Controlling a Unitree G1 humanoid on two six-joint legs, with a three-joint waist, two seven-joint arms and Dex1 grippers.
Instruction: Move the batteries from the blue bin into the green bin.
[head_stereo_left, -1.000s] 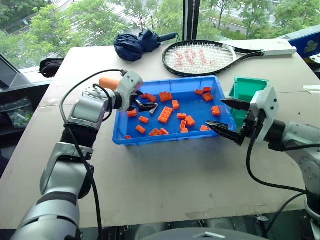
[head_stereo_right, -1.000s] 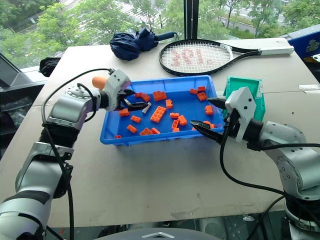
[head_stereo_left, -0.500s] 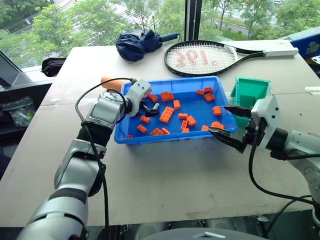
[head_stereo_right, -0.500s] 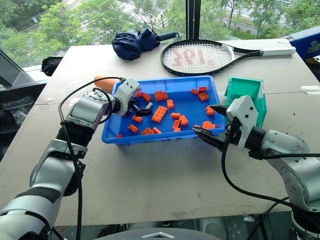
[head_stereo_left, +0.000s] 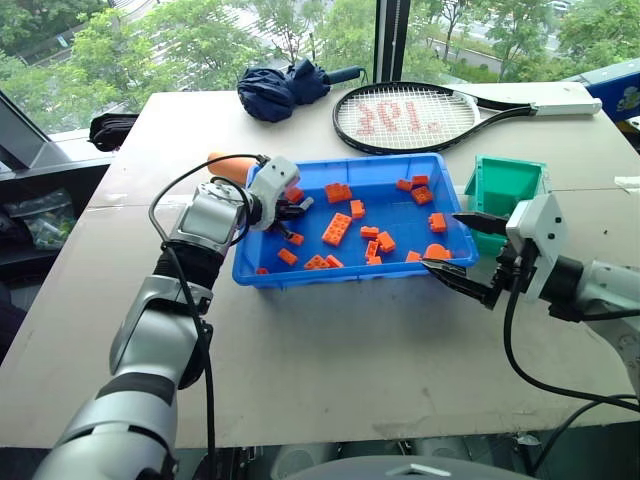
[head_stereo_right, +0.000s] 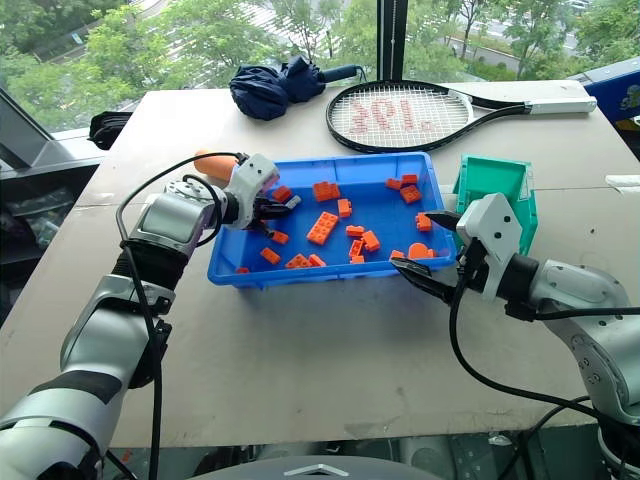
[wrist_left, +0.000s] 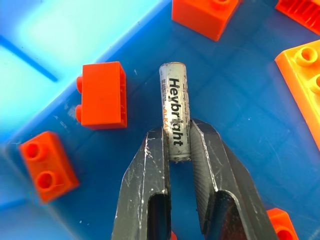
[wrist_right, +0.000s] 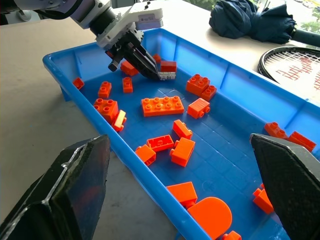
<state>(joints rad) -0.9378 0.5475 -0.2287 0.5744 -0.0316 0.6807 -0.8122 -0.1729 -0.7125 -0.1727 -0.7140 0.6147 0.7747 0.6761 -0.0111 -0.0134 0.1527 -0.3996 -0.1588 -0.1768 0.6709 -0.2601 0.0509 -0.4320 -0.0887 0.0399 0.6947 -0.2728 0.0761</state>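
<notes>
left tool (wrist_left: 179, 145) now clamped on battery (wrist_left: 175, 110), axis along fingers; right tool (head_stereo_left: 458, 250) agape, empty.

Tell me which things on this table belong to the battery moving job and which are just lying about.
Job:
battery, pinched in the left gripper
blue bin
green bin

Lying about:
orange bricks in the blue bin
tennis racket
folded umbrella

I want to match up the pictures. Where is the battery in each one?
Left eye view: battery in the left pincer, blue bin's far-left corner.
Right eye view: same corner.
Left wrist view: centre, between the fingers.
Right wrist view: at the pincer's tip.
Shared landmark: the long orange brick.
</notes>
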